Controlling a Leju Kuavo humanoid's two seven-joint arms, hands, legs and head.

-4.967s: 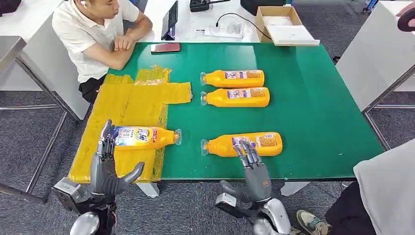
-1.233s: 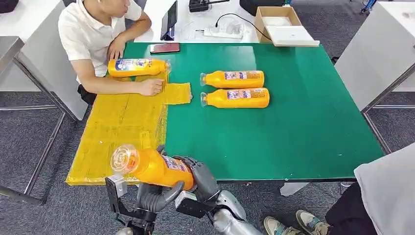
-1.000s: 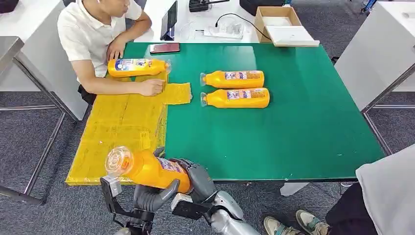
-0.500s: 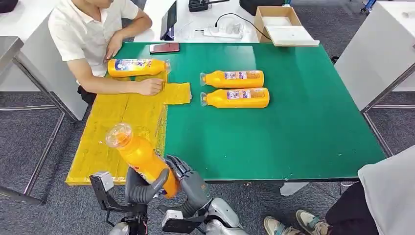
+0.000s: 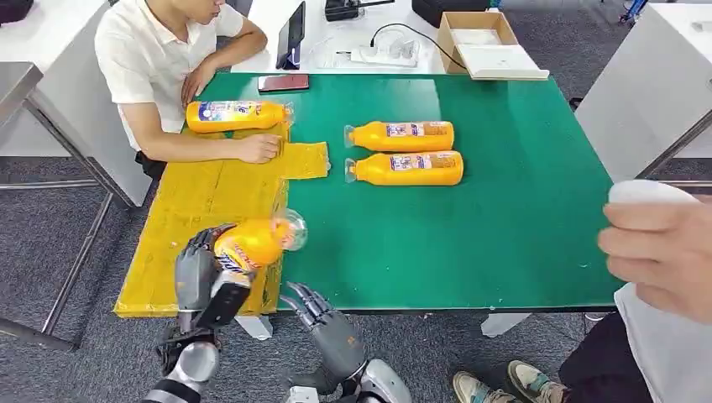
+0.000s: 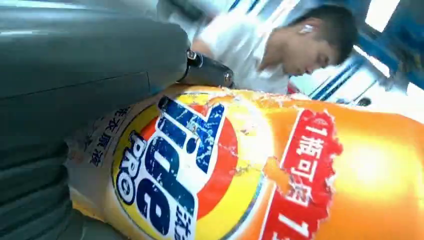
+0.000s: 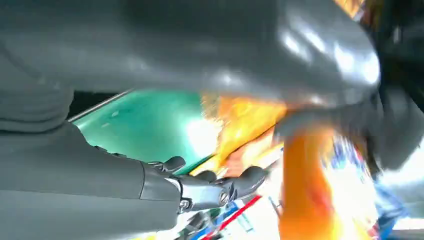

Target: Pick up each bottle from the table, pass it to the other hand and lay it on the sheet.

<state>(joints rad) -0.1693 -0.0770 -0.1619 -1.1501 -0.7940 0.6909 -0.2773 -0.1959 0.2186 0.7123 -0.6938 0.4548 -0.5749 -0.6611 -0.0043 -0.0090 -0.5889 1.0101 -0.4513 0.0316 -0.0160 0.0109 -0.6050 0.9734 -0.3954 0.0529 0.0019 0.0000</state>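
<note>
Head view: left hand (image 5: 200, 281) grasps the orange detergent bottle (image 5: 254, 242) above the yellow sheet's (image 5: 201, 197) near edge; right hand (image 5: 323, 323) hangs released below the table's (image 5: 504, 210) near edge. Judgement: released tilted, the bottle could roll off.

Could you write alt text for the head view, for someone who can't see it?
The robot's left hand holds an orange bottle over a yellow sheet on a green table; its right hand is open. A seated person rests an arm by another bottle.
</note>
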